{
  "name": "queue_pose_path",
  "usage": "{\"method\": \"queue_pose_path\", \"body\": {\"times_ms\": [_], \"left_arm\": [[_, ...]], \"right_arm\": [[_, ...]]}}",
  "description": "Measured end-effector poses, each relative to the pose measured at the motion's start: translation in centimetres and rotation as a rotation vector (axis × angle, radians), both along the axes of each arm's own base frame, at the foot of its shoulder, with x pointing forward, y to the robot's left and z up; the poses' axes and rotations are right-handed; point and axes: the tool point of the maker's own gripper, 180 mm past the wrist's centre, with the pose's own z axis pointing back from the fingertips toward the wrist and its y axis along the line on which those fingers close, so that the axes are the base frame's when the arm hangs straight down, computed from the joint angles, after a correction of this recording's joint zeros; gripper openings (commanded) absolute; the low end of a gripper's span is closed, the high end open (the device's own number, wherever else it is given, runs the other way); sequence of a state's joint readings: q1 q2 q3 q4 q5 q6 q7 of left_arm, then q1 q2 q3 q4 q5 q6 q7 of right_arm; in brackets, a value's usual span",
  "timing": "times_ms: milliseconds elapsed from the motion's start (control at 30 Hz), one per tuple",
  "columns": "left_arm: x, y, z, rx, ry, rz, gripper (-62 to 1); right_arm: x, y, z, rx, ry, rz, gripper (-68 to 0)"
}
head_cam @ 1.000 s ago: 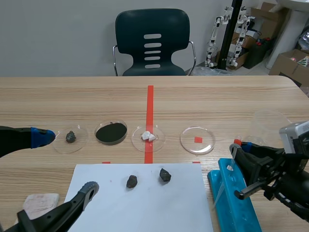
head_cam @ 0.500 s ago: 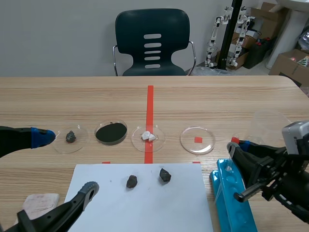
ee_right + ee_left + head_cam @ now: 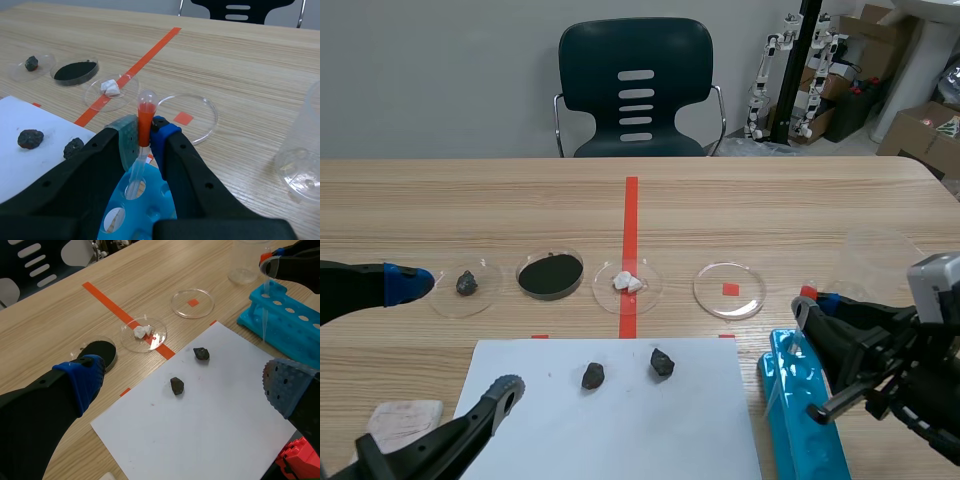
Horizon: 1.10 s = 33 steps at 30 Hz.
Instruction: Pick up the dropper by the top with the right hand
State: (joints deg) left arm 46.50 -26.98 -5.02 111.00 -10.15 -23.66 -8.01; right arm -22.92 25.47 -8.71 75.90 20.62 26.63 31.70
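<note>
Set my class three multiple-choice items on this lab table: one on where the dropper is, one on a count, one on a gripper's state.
1. The dropper is: A in the empty petri dish; B between the right gripper's fingers, over the blue test-tube rack; C in the beaker.
2. How many dark stones lie on the white paper? A one; B two; C four.
3. The left gripper is: A open; B shut on a stone; C shut on the dropper.
Answers: 1 B, the pads clamp its orange-red top; 2 B, two lie side by side; 3 A, its fingers stand wide apart, holding nothing.
</note>
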Motion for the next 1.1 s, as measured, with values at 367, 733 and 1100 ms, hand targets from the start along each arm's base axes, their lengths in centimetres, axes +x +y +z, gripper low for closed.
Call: {"method": "queue_pose_path", "body": {"times_ms": [367,733,1100], "left_arm": [[0.0,0.0,0.0,0.000,0.000,0.000,1.4],[0.0,0.0,0.0,0.000,0.000,0.000,1.4],[0.0,0.0,0.0,0.000,0.000,0.000,1.4]], "right_arm": [[-0.3,-0.2,0.9,-0.012,-0.028,0.025,-61.4],[-0.9,-0.9,1.1,-0.040,-0.031,0.048,-61.4],[-0.5,-0.8,3.1,-0.037,-0.100,0.080,-61.4]]}}
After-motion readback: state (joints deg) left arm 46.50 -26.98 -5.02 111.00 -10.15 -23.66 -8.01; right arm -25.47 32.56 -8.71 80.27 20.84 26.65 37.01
